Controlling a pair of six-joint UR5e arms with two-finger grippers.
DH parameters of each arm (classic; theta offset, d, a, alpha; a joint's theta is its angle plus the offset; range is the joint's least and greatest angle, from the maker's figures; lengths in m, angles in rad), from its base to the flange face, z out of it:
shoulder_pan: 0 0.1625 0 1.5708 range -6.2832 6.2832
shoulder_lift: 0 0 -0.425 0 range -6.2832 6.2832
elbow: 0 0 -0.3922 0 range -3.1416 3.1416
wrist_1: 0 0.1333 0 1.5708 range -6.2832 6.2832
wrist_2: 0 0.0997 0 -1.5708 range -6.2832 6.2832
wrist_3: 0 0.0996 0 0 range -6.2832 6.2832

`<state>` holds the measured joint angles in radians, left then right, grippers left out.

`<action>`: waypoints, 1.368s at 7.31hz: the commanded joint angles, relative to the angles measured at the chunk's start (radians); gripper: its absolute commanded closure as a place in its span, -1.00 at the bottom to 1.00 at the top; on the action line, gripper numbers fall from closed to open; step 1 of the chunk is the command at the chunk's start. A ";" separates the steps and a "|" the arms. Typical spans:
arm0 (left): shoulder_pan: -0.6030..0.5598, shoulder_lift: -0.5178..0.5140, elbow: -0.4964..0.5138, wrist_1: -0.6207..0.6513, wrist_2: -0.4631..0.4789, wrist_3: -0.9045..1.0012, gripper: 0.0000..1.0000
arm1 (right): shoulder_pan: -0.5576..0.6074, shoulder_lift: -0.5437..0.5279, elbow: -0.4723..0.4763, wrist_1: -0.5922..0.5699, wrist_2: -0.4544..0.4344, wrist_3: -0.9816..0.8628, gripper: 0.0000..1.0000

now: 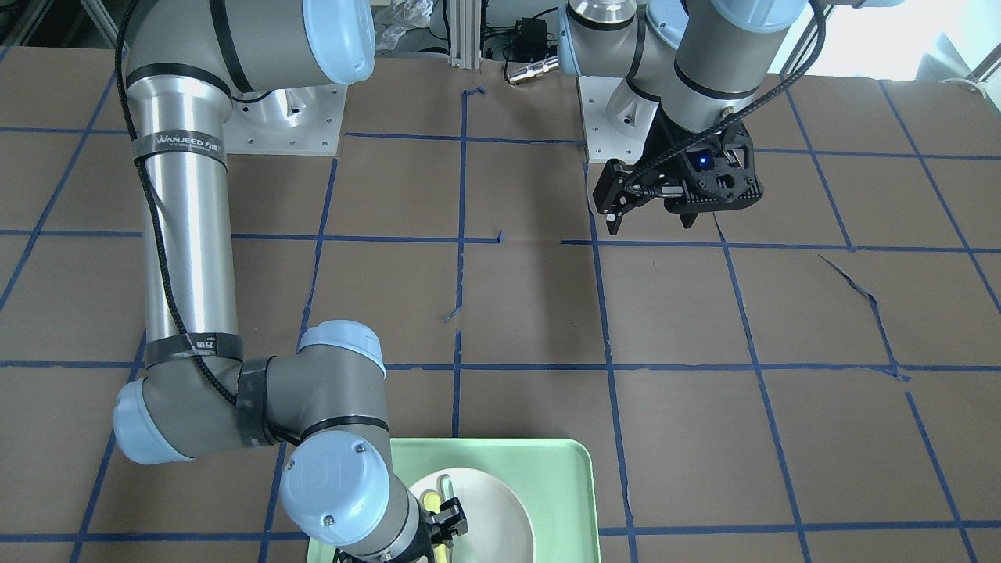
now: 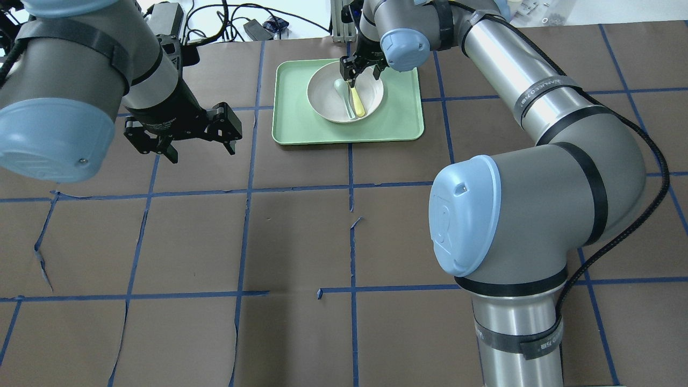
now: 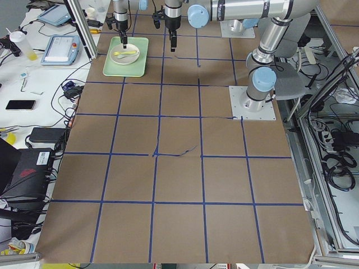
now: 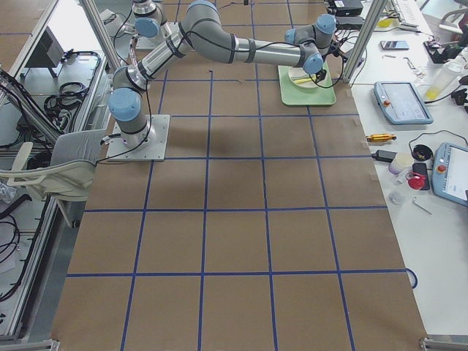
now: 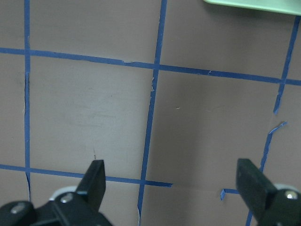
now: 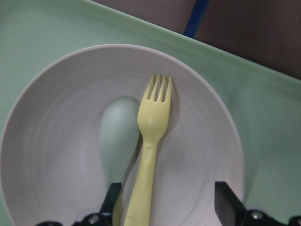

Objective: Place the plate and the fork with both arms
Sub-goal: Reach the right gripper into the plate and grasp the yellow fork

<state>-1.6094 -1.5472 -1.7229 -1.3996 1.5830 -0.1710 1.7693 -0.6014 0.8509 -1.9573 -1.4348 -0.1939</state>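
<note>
The off-white plate (image 2: 322, 95) sits in a mint-green tray (image 2: 400, 118) at the table's far side. A pale-yellow fork (image 6: 153, 134) lies in the plate, tines away from the wrist camera, beside a grey-green spoon (image 6: 117, 132). My right gripper (image 6: 169, 202) is open just above the plate, with the fork's handle between its fingers nearer the left one. It also shows in the overhead view (image 2: 359, 78) and the front view (image 1: 446, 522). My left gripper (image 2: 180, 141) is open and empty, held above bare table left of the tray, as the left wrist view (image 5: 171, 183) shows.
The table is brown paper with a grid of blue tape (image 2: 352, 242), torn in places. The tray's edge (image 5: 254, 4) shows at the top of the left wrist view. A side table with tablets and tools (image 4: 409, 102) stands beyond the tray.
</note>
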 commanded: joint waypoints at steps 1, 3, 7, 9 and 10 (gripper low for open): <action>0.002 -0.001 0.000 0.001 0.000 0.002 -1.00 | 0.016 0.002 0.046 -0.003 -0.001 0.002 -0.22; 0.002 -0.005 0.000 0.002 0.000 0.002 -1.00 | 0.016 0.002 0.050 -0.005 -0.001 -0.013 -0.16; 0.002 -0.005 -0.004 0.004 -0.001 0.001 -1.00 | 0.016 0.006 0.057 -0.005 -0.001 -0.010 0.12; 0.002 -0.005 -0.004 0.005 -0.001 0.001 -1.00 | 0.016 0.005 0.063 -0.005 -0.001 -0.004 0.50; 0.002 -0.005 -0.004 0.005 -0.001 0.002 -1.00 | 0.016 0.003 0.062 -0.005 -0.001 -0.001 0.72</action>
<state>-1.6076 -1.5525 -1.7272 -1.3949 1.5815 -0.1700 1.7856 -0.5967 0.9127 -1.9618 -1.4357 -0.1990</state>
